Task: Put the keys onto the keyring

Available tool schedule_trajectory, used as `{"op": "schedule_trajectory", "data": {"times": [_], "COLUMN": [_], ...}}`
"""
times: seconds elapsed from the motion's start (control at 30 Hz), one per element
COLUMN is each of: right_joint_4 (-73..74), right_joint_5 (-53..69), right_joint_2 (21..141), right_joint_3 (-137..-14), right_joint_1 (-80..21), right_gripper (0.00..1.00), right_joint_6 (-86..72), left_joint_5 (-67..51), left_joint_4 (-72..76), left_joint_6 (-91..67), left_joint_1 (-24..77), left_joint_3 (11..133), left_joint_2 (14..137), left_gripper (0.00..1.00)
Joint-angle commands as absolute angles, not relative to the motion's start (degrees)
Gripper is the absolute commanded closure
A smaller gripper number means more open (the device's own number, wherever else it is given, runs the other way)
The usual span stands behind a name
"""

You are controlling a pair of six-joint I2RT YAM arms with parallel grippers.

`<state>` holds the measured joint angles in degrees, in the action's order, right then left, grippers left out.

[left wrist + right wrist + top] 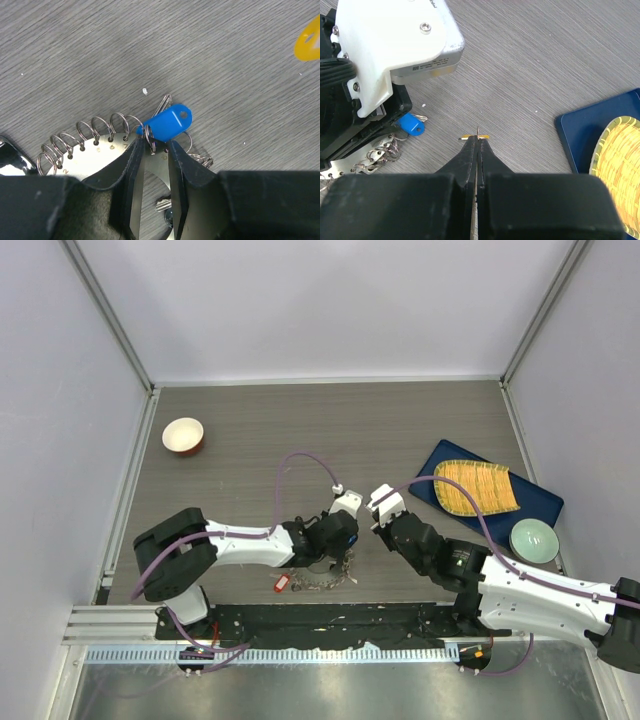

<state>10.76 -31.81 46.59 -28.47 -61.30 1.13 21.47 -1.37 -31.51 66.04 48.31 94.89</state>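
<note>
The keyring [95,150] is a flat silver plate with numbered holes and wire loops along its rim, lying near the table's front edge [322,576]. My left gripper [155,145] is closed narrowly over its rim, with one wire loop between the fingertips. A key with a blue tag [167,122] hangs at that loop. A red-tagged key [281,583] lies by the keyring's left side. My right gripper [478,140] is shut on a thin metal ring carrying a yellow tag [474,136], seen edge-on just right of the left gripper; the tag also shows in the left wrist view [307,42].
A red-and-white bowl [183,435] stands at the back left. A blue tray [535,502] on the right holds a yellow bamboo mat [477,487], with a green bowl [533,539] at its near corner. The left arm's white wrist housing [395,40] sits close to my right gripper.
</note>
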Motion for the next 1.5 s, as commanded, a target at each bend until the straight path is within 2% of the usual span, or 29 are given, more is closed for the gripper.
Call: {"op": "schedule_trajectory", "data": {"times": [0.0, 0.13, 0.27, 0.37, 0.4, 0.67, 0.9, 1.03, 1.2, 1.37, 1.47], "right_joint_4": [7.91, 7.82, 7.73, 7.73, 7.82, 7.56, 7.21, 7.73, 10.02, 10.99, 11.34], "right_joint_5": [-31.82, -31.73, -31.73, -31.82, -31.73, -28.04, -20.05, -10.31, -4.23, -1.41, -0.79], "right_joint_2": [45.53, 45.26, 44.74, 44.39, 44.3, 42.81, 42.36, 43.33, 45.61, 46.67, 46.41], "right_joint_3": [-28.48, -28.21, -28.13, -28.04, -28.12, -28.39, -29.62, -31.98, -34.8, -36.56, -36.74], "right_joint_1": [-61.0, -61.08, -61.0, -61.08, -61.08, -61.08, -61.17, -61.17, -61.26, -61.44, -61.44], "right_gripper": [0.99, 0.99, 0.99, 0.99, 0.99, 0.99, 0.99, 0.99, 0.99, 0.99, 0.99], "right_joint_6": [0.18, 0.18, 0.18, 0.18, 0.18, 1.76, 4.57, 8.34, 12.21, 16.16, 17.31], "left_joint_5": [23.47, 23.64, 23.64, 23.9, 23.91, 18.56, 0.64, -14.54, -24.06, -33.03, -33.4], "left_joint_4": [-1.93, -2.02, -2.11, -2.11, -2.02, 3.23, 13.18, 16.86, 12.23, 11.07, 12.04], "left_joint_6": [-32.34, -32.08, -32.25, -32.26, -31.91, -19.7, -8.54, -2.21, 10.44, 12.66, 12.66], "left_joint_1": [66.53, 66.53, 66.53, 66.53, 66.53, 65.49, 58.37, 53.1, 51.33, 50.19, 50.19], "left_joint_3": [50.18, 50.8, 50.71, 50.01, 49.31, 43.25, 33.41, 31.03, 32.52, 33.66, 32.88], "left_joint_2": [95.71, 96.76, 96.86, 95.63, 95.1, 84.3, 69.97, 64.27, 61.26, 61.61, 61.61], "left_gripper": [0.71, 0.74, 0.82, 0.93, 1.0, 1.0, 1.0, 1.0, 1.0, 1.0, 1.0]}}
